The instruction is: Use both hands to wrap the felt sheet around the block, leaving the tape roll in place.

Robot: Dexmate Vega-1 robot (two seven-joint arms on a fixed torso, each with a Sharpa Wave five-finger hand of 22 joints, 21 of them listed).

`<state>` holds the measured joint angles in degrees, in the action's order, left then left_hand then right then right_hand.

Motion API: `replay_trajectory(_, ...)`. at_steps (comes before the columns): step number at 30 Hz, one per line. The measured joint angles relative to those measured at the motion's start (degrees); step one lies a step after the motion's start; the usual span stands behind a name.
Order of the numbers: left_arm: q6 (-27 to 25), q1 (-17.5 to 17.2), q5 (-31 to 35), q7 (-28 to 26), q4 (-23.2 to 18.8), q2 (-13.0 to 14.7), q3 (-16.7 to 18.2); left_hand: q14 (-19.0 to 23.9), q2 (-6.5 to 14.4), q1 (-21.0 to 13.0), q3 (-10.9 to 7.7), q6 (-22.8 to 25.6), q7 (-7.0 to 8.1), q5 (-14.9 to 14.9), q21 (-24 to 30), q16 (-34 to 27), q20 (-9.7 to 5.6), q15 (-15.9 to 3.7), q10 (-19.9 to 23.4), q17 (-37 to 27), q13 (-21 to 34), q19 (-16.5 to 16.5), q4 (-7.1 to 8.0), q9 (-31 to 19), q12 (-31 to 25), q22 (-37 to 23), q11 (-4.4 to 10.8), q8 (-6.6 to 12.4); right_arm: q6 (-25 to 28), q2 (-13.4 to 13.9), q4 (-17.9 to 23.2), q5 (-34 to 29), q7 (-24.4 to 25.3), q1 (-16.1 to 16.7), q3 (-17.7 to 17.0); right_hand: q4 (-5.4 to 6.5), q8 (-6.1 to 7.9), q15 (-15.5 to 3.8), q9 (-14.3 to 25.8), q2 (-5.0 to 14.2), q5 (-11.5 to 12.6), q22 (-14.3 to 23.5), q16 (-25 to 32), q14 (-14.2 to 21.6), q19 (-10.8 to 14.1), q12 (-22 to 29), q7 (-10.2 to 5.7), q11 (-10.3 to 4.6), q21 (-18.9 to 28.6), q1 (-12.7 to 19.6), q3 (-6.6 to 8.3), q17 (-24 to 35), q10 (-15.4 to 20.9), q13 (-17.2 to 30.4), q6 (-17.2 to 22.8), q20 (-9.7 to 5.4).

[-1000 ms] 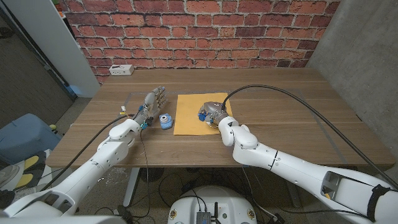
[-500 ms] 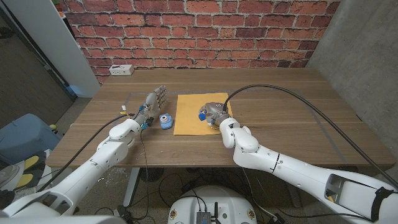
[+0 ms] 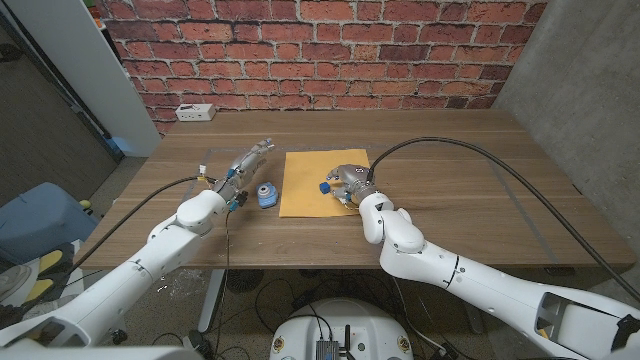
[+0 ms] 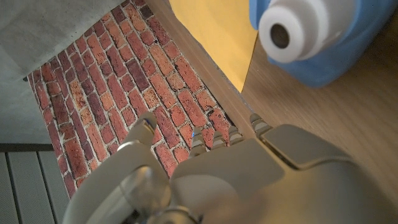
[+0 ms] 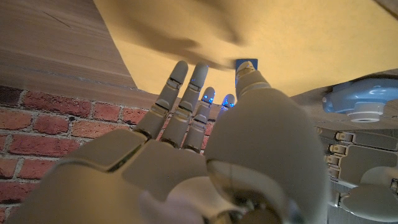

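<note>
right hand [image 3: 345,182] is sitting fingers-apart on the felt sheet [image 3: 305,190], left hand [image 3: 247,163] is hovering open beside the tape roll [image 3: 266,194].

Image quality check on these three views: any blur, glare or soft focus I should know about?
Head view: evenly lit and sharp, no glare on the felt sheet; the left hand looks slightly smeared. Left wrist view: the tape roll is very close and soft-edged; the brick wall is sharper. Right wrist view: the right hand is soft in the near foreground, and it casts a soft shadow on the sheet.
</note>
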<state>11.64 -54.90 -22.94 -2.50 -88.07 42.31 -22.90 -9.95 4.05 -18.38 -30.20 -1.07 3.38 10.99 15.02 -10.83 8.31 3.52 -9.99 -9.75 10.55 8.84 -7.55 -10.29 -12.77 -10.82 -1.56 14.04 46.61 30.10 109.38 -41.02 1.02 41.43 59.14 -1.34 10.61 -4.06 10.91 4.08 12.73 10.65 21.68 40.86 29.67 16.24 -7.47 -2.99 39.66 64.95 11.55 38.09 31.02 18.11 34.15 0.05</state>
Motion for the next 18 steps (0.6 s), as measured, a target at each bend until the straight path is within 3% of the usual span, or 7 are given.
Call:
replay_trajectory(3,-0.93,-0.49,1.47,-0.99,-2.49,1.39,-0.42,0.05,0.27,-1.27,-0.31,1.94,-0.31,0.00,-0.44,0.00,0.11,0.56,0.00,0.00,0.00,0.11,-0.79,0.00,0.00,0.00,0.00,0.56,0.72,0.24,0.57,0.15,0.52,0.45,-0.24,0.21,0.00,0.34,0.00,0.08,0.24,0.00,-1.85,-1.54,-0.44,-0.79,0.20,0.03,0.00,-0.64,0.21,-1.64,-0.55,-0.27,-0.20,0.43)
replay_trajectory(4,-3.24,-0.68,4.90,-2.86,-3.47,1.95,-0.61,0.01,0.08,-1.73,-0.52,2.53,-0.52,0.00,-0.44,0.00,0.43,0.60,0.00,0.00,0.00,0.17,-1.00,0.00,0.00,0.00,0.00,0.61,1.09,0.76,1.66,0.20,0.69,1.38,-0.70,0.21,0.00,0.29,0.00,-0.17,0.24,0.00,-2.38,-2.08,-0.72,-0.93,0.20,0.01,0.00,-0.88,0.21,-2.06,-0.56,-0.31,-0.20,0.71)
replay_trajectory(8,-3.24,-1.15,4.90,-2.86,-6.36,3.57,-1.16,0.13,0.33,-3.19,-0.67,4.05,-0.68,-0.42,-0.44,0.00,0.94,1.10,0.32,0.01,0.00,-0.15,-1.63,0.00,0.00,0.00,-0.31,0.83,2.25,0.86,1.85,0.30,1.13,1.54,-0.75,0.21,0.00,0.53,0.00,-0.30,0.24,-0.27,-4.38,-4.36,-1.60,-1.63,0.60,0.02,0.00,-1.61,0.21,-3.46,-1.65,-0.58,-0.60,1.28)
replay_trajectory(10,-7.05,-1.44,9.55,-4.94,-8.16,4.56,-1.45,-0.03,0.42,-4.04,-1.00,5.08,-0.79,-0.43,-0.44,0.00,1.24,1.25,0.32,0.01,-0.01,-0.20,-1.96,0.00,0.00,0.00,-0.31,1.23,3.09,1.78,3.85,0.34,1.22,3.00,-1.31,0.21,0.00,0.73,0.00,-0.52,0.24,-0.27,-5.11,-5.07,-2.06,-1.89,0.61,0.13,-0.09,-1.83,0.21,-3.99,-2.31,-0.58,-0.60,1.61)
replay_trajectory(13,-7.05,-1.68,9.55,-4.94,-10.08,5.57,-1.76,0.12,0.35,-4.72,-1.13,5.78,-0.72,-0.42,-0.50,0.00,1.43,1.71,0.32,0.01,-0.01,-0.02,-2.09,0.00,0.00,0.00,-0.31,1.29,4.14,1.78,3.85,0.34,1.25,3.00,-1.31,0.20,0.00,0.76,0.00,-0.75,0.24,-0.27,-6.13,-6.45,-2.97,-2.50,0.81,0.14,-0.48,-2.07,0.21,-4.65,-2.95,-0.84,-0.85,1.70)
replay_trajectory(14,-10.12,-1.81,12.50,-5.72,-11.14,6.15,-1.94,0.12,0.32,-4.76,-1.23,6.04,-0.97,-0.42,-0.82,0.00,1.56,1.71,0.32,0.01,-0.01,-0.15,-2.19,-0.12,0.00,0.00,-0.31,1.44,4.69,2.58,5.38,0.34,1.25,3.92,-1.48,0.20,0.00,0.90,0.00,-0.68,0.24,-0.27,-6.44,-6.93,-3.12,-2.50,0.69,0.00,-0.51,-2.14,0.21,-4.84,-3.24,-0.84,-1.14,1.85)
replay_trajectory(18,-12.71,-2.06,14.62,-5.91,-13.69,7.54,-2.40,-0.07,0.00,-6.46,-1.46,7.12,-1.20,-0.42,-1.05,0.00,1.87,2.14,0.10,-0.24,-0.01,-0.19,-2.42,-0.27,0.00,0.01,-0.52,1.44,6.26,3.26,6.46,0.35,1.23,4.50,-1.51,0.20,0.00,0.98,0.01,-0.55,0.24,-0.27,-7.61,-8.46,-3.89,-2.94,0.91,0.00,-0.91,-2.32,0.21,-5.59,-3.85,-1.09,-1.53,2.01)
